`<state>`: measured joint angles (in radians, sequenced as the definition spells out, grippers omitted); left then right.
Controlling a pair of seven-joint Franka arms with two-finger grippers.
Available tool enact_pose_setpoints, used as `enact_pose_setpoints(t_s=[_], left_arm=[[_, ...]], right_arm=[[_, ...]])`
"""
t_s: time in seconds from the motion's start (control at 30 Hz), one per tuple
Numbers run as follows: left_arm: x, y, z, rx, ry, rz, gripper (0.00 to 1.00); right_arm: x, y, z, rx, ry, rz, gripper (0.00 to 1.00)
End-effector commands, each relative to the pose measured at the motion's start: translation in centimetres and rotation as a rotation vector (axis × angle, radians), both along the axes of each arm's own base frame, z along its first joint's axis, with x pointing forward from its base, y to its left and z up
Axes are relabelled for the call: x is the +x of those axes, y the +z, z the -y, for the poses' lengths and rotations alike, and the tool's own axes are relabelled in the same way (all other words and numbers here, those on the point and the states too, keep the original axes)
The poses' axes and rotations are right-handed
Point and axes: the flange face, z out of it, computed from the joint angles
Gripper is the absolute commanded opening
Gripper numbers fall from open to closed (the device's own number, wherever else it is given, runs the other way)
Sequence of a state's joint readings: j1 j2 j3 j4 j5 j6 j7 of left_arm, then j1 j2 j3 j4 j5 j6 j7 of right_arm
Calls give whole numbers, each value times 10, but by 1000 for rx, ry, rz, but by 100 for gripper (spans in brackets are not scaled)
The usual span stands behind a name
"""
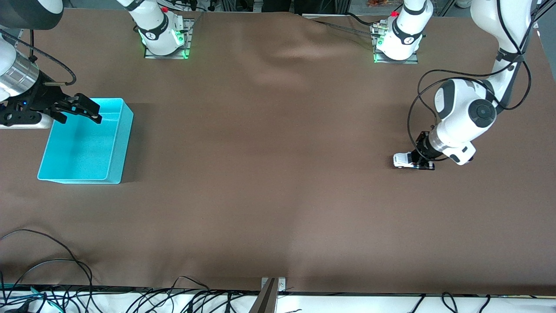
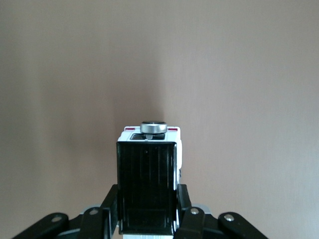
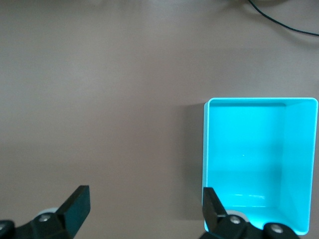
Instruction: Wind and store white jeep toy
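The white jeep toy (image 1: 403, 160) hangs above the brown cloth toward the left arm's end of the table. My left gripper (image 1: 422, 164) is shut on its sides. In the left wrist view the jeep's black roof (image 2: 147, 186) fills the gap between the two black fingers (image 2: 110, 201), with the white body and a round silver knob (image 2: 153, 127) past it. My right gripper (image 1: 82, 111) hangs open over the edge of the cyan bin (image 1: 82, 150), with nothing between its fingers (image 3: 78, 199). In the right wrist view the bin (image 3: 256, 159) has nothing in it.
Both arm bases (image 1: 165, 37) (image 1: 397, 41) stand at the table edge farthest from the front camera. Loose black cables (image 1: 47, 265) lie along the nearest edge, beside a small metal bracket (image 1: 273, 283). The brown cloth (image 1: 278, 182) has a wrinkle (image 1: 295, 52) between the bases.
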<state>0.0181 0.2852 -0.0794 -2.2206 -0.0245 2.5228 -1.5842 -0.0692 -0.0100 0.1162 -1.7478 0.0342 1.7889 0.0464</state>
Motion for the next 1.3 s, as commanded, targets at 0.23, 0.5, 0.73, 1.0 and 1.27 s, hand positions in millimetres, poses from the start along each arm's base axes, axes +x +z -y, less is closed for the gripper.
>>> enact_pose_setpoints(t_s=[0.23, 0.5, 0.73, 1.0, 1.27], left_arm=[[-15, -9, 68, -36, 8, -38, 15], [-24, -33, 102, -41, 27, -52, 15], [-27, -44, 103, 12, 50, -59, 15], [-26, -53, 97, 63, 55, -54, 15], [-24, -57, 83, 65, 57, -61, 15]], right_arm=[[2, 4, 1, -1, -2, 4, 100], [2, 4, 1, -1, -3, 7, 100], [3, 5, 1, -1, -3, 10, 100], [3, 5, 1, -1, -3, 10, 100], [3, 5, 0, -1, -2, 10, 100]])
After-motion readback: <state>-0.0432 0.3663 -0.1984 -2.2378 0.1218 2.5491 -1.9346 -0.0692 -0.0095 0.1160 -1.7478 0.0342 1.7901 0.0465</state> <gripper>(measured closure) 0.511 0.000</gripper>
